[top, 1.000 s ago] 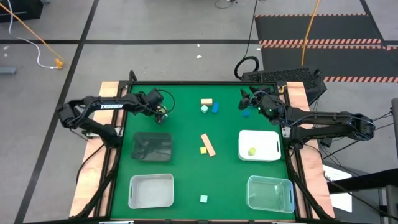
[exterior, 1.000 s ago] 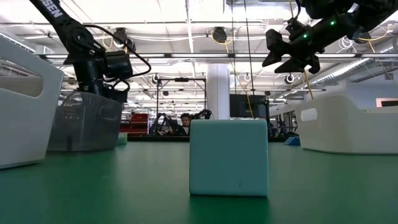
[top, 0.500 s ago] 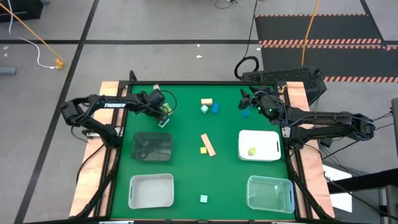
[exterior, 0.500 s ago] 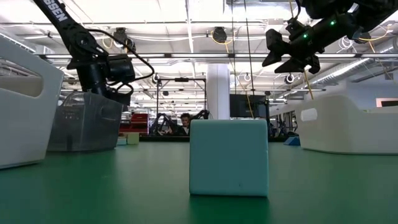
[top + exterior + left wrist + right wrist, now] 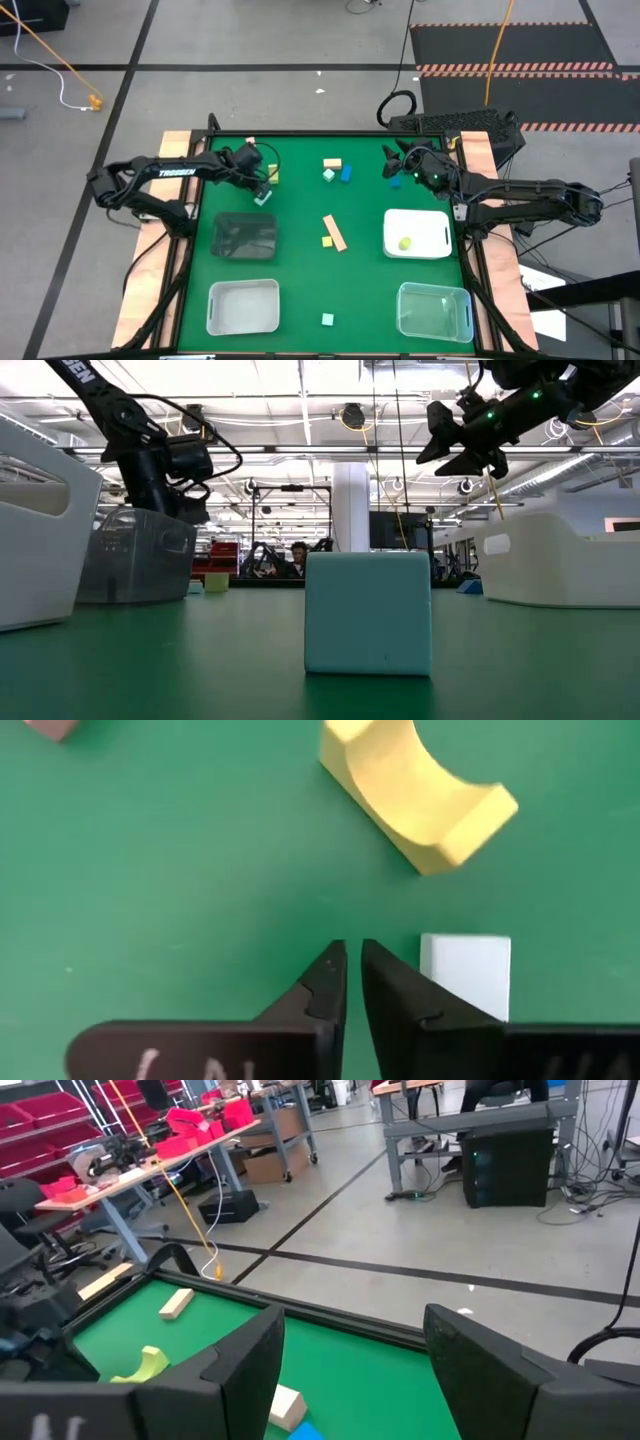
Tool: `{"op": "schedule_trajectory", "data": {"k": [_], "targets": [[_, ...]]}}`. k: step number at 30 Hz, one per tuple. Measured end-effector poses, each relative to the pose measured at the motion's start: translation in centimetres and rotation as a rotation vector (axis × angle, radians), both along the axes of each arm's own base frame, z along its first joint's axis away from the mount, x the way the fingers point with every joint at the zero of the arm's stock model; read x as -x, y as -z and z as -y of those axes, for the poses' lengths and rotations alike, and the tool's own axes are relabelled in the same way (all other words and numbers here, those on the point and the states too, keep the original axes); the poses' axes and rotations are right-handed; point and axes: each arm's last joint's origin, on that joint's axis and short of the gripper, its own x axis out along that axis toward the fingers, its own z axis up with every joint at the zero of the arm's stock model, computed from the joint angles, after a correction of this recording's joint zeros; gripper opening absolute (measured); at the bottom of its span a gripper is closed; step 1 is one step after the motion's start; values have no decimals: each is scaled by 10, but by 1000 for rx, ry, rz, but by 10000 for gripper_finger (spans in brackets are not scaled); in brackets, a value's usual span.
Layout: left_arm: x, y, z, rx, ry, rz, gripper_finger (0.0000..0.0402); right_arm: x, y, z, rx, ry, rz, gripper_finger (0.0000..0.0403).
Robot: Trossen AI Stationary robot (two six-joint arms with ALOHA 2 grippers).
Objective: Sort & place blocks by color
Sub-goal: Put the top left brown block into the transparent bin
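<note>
Left wrist view: the left tool (image 5: pixel 352 982) is seen pressed shut on nothing, its two fingertips (image 5: pixel 326 975) closed against each other over bare green tabletop (image 5: pixel 180 890). A pale mint block (image 5: pixel 466 975) lies just beside the tips, off to one side and outside the pinch, so it looks to have been missed. A yellow arch block (image 5: pixel 420 795) rests a little beyond it, and a corner of a salmon block (image 5: pixel 48 728) is caught at the frame's edge.

From the high view, the left tool (image 5: pixel 262 180) is placed at the far left of the tabletop, just beyond the dark tray (image 5: pixel 245 235); a pickup for that near bin seems intended. The right tool (image 5: pixel 391 162) is held aloft at the far right, jaws parted and empty, apparently waiting; a blue block (image 5: pixel 395 182) lies just beneath it.

In the far middle a tan block (image 5: pixel 332 162), a mint cube (image 5: pixel 328 174) and a blue cube (image 5: pixel 346 173) are clustered. Mid-table, a tan bar (image 5: pixel 334 232) and a yellow cube (image 5: pixel 326 241) are touching. One mint cube (image 5: pixel 327 320) sits alone at the near edge between the white bin (image 5: pixel 243 306) and the clear bin (image 5: pixel 434 310). A yellow-green ball (image 5: pixel 405 243) already lies in the white tray (image 5: pixel 417 233). Much of the sorting is judged still to be done.
</note>
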Motion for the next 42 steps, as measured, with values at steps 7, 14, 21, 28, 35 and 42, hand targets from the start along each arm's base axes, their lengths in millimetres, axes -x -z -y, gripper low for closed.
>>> {"op": "schedule_trajectory", "data": {"k": [7, 14, 21, 28, 35, 42], "targets": [[1, -9, -7, -89, -165, 50, 108, 0, 0, 0, 0, 0, -1, 231], [6, -13, -20, -115, -490, 145, 187, 0, 0, 0, 0, 0, -1, 231], [14, -14, -35, -183, -722, 199, 239, 0, 0, 0, 16, 0, -22, 231], [12, -3, -52, -197, -767, 229, 250, 0, 0, 0, 36, -5, -50, 231], [15, 23, -67, -155, -800, 171, 250, 0, 0, 0, 35, -5, -49, 231], [12, 24, -71, -157, -791, 205, 250, 0, 0, 0, 30, -3, -43, 231]]}}
